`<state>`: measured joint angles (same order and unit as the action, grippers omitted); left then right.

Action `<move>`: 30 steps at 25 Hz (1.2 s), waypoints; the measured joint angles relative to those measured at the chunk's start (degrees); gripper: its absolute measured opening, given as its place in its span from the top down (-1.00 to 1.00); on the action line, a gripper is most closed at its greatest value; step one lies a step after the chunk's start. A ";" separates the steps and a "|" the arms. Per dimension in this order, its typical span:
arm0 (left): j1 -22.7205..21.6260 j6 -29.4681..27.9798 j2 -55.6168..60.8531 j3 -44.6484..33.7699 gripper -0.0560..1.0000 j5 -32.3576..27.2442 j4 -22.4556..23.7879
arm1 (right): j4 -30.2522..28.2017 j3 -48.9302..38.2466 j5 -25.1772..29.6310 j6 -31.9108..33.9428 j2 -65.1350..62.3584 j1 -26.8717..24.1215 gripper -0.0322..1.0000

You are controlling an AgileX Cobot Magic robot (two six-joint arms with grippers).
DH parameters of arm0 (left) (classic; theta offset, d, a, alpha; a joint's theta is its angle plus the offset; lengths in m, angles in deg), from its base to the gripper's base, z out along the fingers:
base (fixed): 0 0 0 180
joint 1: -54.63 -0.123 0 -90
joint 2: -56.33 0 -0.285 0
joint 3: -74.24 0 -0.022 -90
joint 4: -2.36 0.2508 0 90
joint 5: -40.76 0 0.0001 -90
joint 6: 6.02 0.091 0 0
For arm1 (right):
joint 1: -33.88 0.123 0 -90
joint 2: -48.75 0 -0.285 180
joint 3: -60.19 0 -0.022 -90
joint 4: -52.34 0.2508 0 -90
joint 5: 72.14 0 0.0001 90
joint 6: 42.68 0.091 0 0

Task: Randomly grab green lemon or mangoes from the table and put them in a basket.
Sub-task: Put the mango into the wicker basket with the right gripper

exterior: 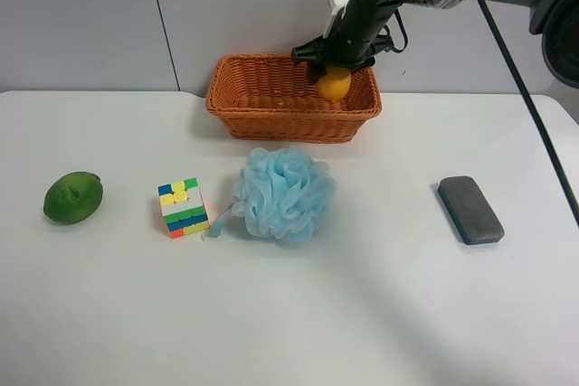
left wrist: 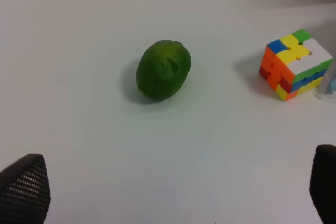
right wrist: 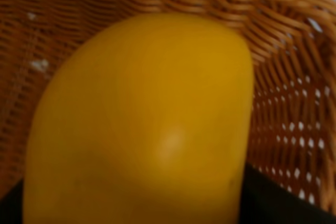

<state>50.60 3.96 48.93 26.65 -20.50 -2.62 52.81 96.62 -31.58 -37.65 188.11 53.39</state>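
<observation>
White table [exterior: 380, 314]: at its far edge the right gripper [exterior: 336, 70] clamps the mango [exterior: 333, 86] within the basket [exterior: 262, 106]; the left gripper [left wrist: 173, 187], spread wide and empty, faces the green lemon [left wrist: 163, 70].

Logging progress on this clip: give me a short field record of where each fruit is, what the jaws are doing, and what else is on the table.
mango: gripped in the right jaws, inside the basket by a rear corner
green lemon: lying on the table, untouched
left jaws: open, empty, above the table near the green lemon
other items: puzzle cube, blue bath sponge, grey block
progress: mango not yet released; green lemon not yet picked
</observation>
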 joint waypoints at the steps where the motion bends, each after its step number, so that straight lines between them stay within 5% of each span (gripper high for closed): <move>1: 0.00 0.00 0.00 0.00 -0.99 0.00 0.00 | 0.00 0.00 -0.79 0.00 0.32 0.00 -0.25; 14: 0.00 0.00 0.00 0.00 -0.99 0.00 0.00 | 0.00 0.00 -2.35 0.00 2.49 0.00 -0.25; 20: 0.00 0.00 0.00 0.00 -0.99 0.00 0.00 | 0.00 0.00 -2.35 0.00 2.49 0.00 -0.90; 30: 0.00 0.00 0.00 0.00 -0.99 0.00 0.00 | 1.41 0.00 1.01 0.00 -0.92 0.00 -0.98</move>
<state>50.60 3.96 48.93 26.65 -20.50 -2.62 54.22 96.62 -30.57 -37.65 187.19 53.39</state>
